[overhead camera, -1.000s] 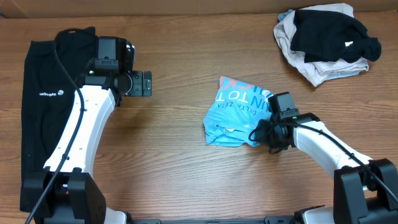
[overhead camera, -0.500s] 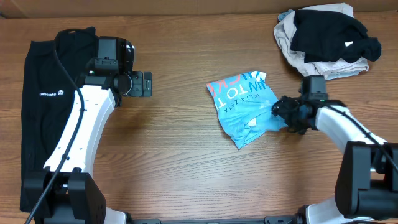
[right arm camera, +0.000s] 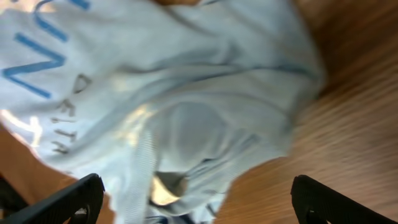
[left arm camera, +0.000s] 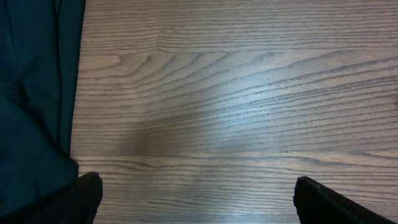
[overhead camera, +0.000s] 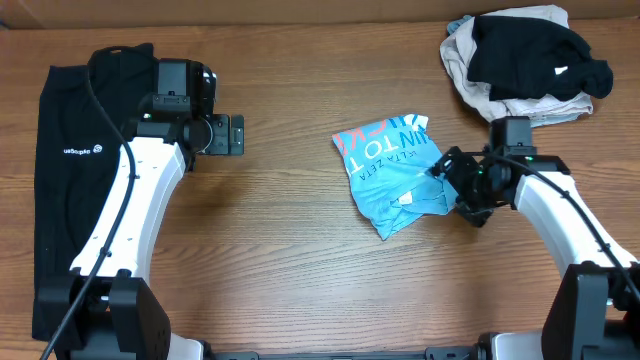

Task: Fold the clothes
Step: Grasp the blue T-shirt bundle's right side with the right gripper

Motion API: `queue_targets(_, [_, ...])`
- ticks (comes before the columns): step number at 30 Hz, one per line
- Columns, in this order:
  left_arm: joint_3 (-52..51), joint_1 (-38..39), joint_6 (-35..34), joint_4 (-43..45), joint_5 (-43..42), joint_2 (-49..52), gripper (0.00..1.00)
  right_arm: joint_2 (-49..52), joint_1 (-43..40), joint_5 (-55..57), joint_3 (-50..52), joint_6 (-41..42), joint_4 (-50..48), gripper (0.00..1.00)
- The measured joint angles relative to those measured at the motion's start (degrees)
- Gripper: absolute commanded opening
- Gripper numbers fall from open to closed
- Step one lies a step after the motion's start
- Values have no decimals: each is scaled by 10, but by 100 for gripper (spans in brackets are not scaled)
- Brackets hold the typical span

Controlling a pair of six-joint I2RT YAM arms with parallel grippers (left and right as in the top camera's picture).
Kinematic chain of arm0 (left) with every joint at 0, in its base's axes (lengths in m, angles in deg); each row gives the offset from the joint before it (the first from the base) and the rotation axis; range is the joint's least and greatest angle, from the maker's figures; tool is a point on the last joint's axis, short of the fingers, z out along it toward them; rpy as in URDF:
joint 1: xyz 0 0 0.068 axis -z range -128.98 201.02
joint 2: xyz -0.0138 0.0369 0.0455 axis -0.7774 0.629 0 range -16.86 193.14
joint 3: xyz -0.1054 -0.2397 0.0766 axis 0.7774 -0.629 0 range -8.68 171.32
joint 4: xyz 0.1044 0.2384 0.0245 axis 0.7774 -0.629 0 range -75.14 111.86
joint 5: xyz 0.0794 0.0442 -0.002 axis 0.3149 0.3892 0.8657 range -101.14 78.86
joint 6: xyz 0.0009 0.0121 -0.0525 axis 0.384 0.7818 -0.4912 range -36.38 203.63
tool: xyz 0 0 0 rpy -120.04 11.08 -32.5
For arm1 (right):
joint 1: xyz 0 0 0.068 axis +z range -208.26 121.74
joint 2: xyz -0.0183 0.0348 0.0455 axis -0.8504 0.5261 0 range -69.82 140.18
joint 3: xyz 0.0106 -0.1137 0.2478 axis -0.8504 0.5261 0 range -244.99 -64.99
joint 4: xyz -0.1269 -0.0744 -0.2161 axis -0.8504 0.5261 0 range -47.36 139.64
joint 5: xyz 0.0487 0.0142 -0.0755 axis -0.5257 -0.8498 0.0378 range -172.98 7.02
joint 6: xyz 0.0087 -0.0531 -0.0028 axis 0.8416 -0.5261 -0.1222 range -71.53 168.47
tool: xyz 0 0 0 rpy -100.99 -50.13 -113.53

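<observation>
The light blue T-shirt (overhead camera: 392, 170) lies crumpled in the middle of the table, its white and orange-red lettering facing up. My right gripper (overhead camera: 457, 188) is open just off the shirt's right edge. In the right wrist view the shirt (right arm camera: 168, 93) fills most of the frame, and the right gripper (right arm camera: 198, 196) holds nothing between its wide-apart fingers. A long black garment (overhead camera: 65, 150) with a small white logo lies flat along the left side. My left gripper (overhead camera: 236, 135) hangs open over bare wood to its right. The left wrist view shows that gripper (left arm camera: 199, 198) and the black garment's edge (left arm camera: 31, 93).
At the back right corner sits a pile with a black garment (overhead camera: 535, 50) on top of beige cloth (overhead camera: 510, 115). The wooden table (overhead camera: 280, 230) shows bare between the two arms and along the front.
My right gripper dragged the T-shirt up and to the right, turning it, then opened and let it go. The left arm has not moved.
</observation>
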Motion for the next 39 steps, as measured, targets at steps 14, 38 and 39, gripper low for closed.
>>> queue_targets(14, [0, 0, 0, 0, 0, 0, 100, 97, 95, 45, -6, 55, -80, 99])
queue_targets(38, [0, 0, 0, 2, 0, 0, 100, 115, -50, 15, -14, -120, -136, 90])
queue_targets(39, [0, 0, 0, 2, 0, 0, 100, 116, -50, 6, -14, -124, -135, 91])
